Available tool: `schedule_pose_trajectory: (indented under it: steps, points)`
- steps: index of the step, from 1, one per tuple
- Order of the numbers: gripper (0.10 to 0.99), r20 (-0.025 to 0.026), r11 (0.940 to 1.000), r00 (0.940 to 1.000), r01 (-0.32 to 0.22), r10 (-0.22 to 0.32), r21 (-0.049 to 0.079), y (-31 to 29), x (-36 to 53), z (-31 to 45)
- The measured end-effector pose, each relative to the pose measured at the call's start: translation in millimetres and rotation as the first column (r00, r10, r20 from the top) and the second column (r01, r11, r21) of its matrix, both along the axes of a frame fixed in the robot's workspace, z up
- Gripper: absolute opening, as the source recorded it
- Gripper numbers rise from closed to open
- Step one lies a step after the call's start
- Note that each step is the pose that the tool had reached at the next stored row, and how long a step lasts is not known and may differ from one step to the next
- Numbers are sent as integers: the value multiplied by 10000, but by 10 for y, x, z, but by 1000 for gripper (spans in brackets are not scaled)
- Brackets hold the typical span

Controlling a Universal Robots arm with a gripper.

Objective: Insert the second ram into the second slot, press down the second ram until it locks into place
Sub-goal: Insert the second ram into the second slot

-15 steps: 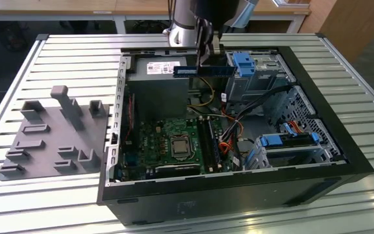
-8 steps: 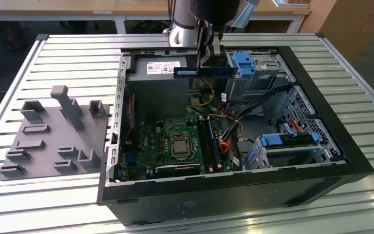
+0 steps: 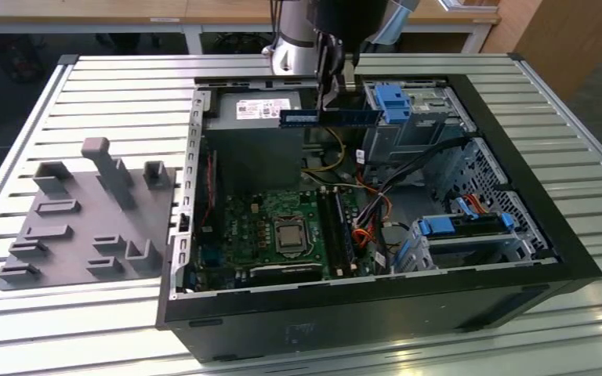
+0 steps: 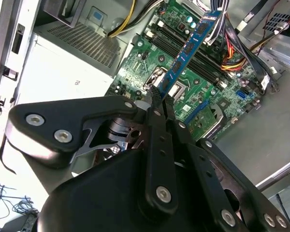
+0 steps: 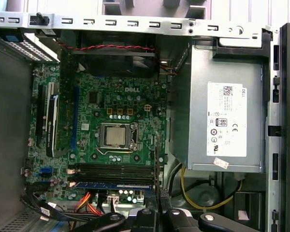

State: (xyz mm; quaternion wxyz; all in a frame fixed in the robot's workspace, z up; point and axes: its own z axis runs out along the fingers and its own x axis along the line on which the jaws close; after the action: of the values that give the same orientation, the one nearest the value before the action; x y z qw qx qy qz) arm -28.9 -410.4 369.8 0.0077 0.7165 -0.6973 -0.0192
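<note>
While the gripper [image 3: 335,108] is clamped shut on the second ram [image 3: 310,117], the stick hangs level, raised well above the motherboard [image 3: 270,223] and apart from its slots.

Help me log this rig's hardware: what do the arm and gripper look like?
In the exterior view the arm is a silvery-grey cylindrical segment with black housing beside it. In the second wrist view the gripper is matte black, with a bulky rounded body, flat linkage bars joined by silver bolts, and slim fingers that narrow toward the tip.
</note>
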Motion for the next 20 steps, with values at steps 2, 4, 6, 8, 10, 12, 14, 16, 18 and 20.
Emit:
schedule_pose_trajectory:
  steps: [2,4,6,8,10,12,14,16,18,20]
  points:
    - [137,0,10000,10000,-1,1,1,-13,0,-1]
    - [137,0,10000,10000,0,0,0,-21,0,-1]
    - [137,0,10000,10000,0,0,0,-29,0,-2]
    - [137,1,10000,10000,0,0,1,-37,0,-2]
    - [137,0,10000,10000,0,0,1,-45,0,-3]
    - [137,0,10000,10000,-1,1,0,-54,0,-3]
    - [137,0,10000,10000,0,0,0,-63,0,-3]
    - [137,0,10000,10000,0,0,0,-71,0,-4]
    - [137,0,10000,10000,0,0,0,-80,0,-5]
    - [137,0,10000,10000,0,0,0,-90,0,-5]
